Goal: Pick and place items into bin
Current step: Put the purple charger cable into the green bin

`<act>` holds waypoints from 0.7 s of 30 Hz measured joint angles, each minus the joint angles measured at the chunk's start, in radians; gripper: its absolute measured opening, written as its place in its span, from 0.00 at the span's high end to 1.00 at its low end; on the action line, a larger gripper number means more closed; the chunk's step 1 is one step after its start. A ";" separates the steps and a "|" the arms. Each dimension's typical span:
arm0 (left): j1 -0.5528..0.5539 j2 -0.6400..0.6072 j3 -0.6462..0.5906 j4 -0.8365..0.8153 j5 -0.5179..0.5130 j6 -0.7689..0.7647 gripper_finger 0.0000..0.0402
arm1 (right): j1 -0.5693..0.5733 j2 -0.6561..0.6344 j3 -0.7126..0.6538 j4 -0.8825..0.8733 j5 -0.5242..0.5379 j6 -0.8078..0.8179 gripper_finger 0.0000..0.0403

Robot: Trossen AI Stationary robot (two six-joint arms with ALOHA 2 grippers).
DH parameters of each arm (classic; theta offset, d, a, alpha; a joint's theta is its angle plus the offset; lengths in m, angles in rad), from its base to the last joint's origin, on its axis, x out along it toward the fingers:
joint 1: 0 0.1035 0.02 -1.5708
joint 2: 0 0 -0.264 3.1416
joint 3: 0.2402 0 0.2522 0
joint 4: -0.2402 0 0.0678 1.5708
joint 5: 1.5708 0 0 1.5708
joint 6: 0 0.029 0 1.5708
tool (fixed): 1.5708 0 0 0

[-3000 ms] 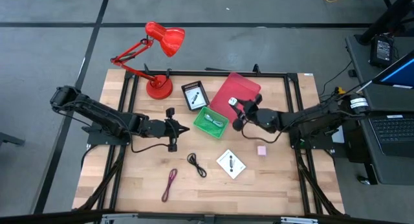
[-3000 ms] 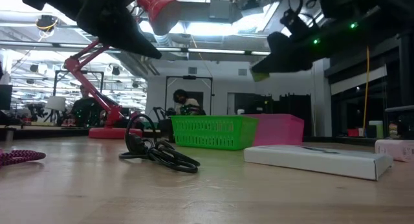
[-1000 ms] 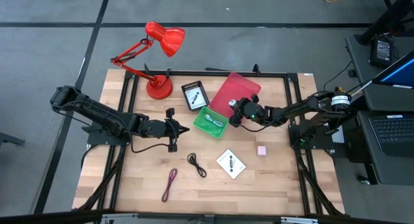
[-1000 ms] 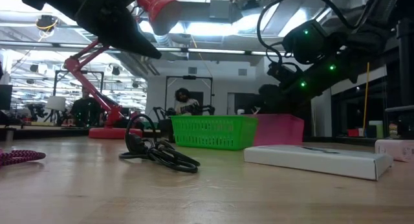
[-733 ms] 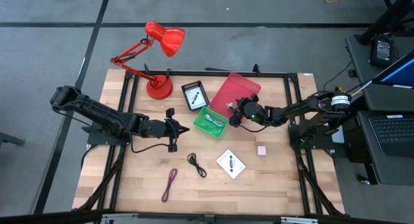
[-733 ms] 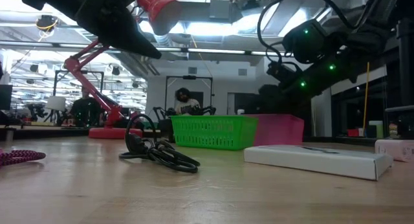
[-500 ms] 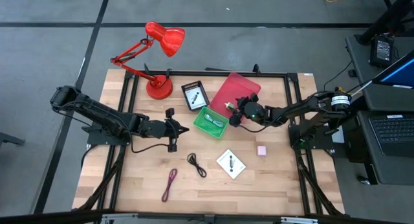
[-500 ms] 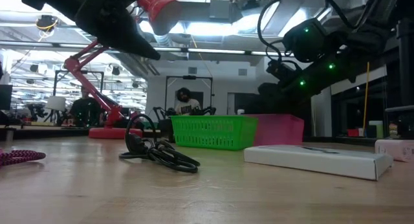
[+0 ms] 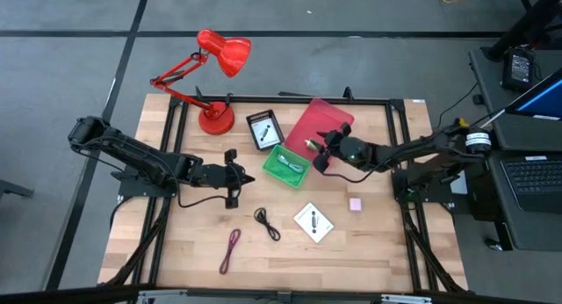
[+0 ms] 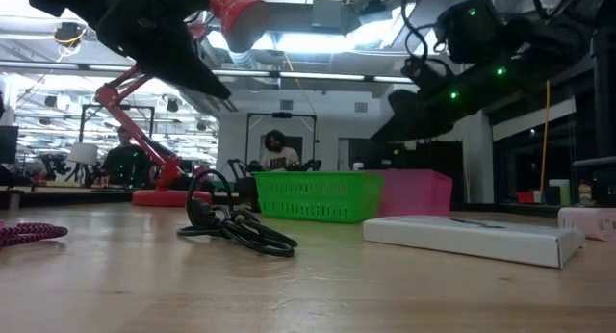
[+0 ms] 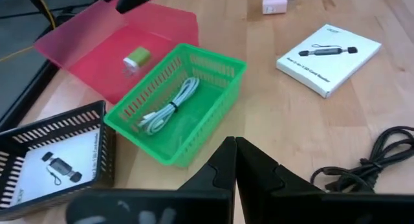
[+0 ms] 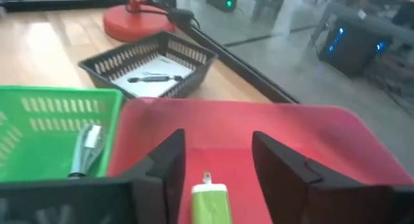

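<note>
My right gripper [image 12: 217,162] [image 9: 318,155] hangs open over the pink bin [image 9: 323,121]. A small green-and-white piece [image 12: 212,199] [image 9: 309,145] lies on the bin's floor, below and between the fingers, apart from them. My left gripper [image 11: 233,153] [image 9: 235,175] is shut and hovers left of the green basket [image 9: 286,165], which holds a white cable [image 11: 169,107]. On the table lie a white card [image 9: 313,221], a pink cube [image 9: 355,204], a black cable [image 9: 267,223] and a maroon cable [image 9: 230,249]. A second white card [image 9: 263,128] sits in a black basket.
The red desk lamp [image 9: 215,76] stands at the table's far left, its base beside the black basket [image 11: 52,162]. The three containers crowd the far middle. The cables, card and cube are spread over the near half, with bare wood between them.
My right gripper has risen over the pink bin and drawn back a little toward the table's right. The green-and-white piece, already in sight a second ago, lies in plain sight on the bin's floor.
</note>
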 joint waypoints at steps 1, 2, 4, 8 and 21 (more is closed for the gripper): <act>0.000 0.000 0.000 0.000 0.004 0.000 0.99 | 0.007 -0.004 0.000 0.003 0.000 -0.008 0.66; 0.000 0.000 0.000 0.000 0.011 0.000 1.00 | 0.015 -0.009 0.000 0.001 -0.001 -0.021 0.70; 0.000 0.000 0.000 0.000 0.031 0.000 0.99 | 0.030 -0.013 0.000 0.001 -0.001 -0.025 0.76; 0.000 0.000 0.000 0.000 0.098 -0.007 0.99 | 0.060 -0.013 0.000 0.009 -0.006 -0.029 0.91; -0.008 0.000 0.000 0.000 0.178 -0.007 1.00 | 0.148 -0.013 0.000 0.212 -0.195 -0.081 0.99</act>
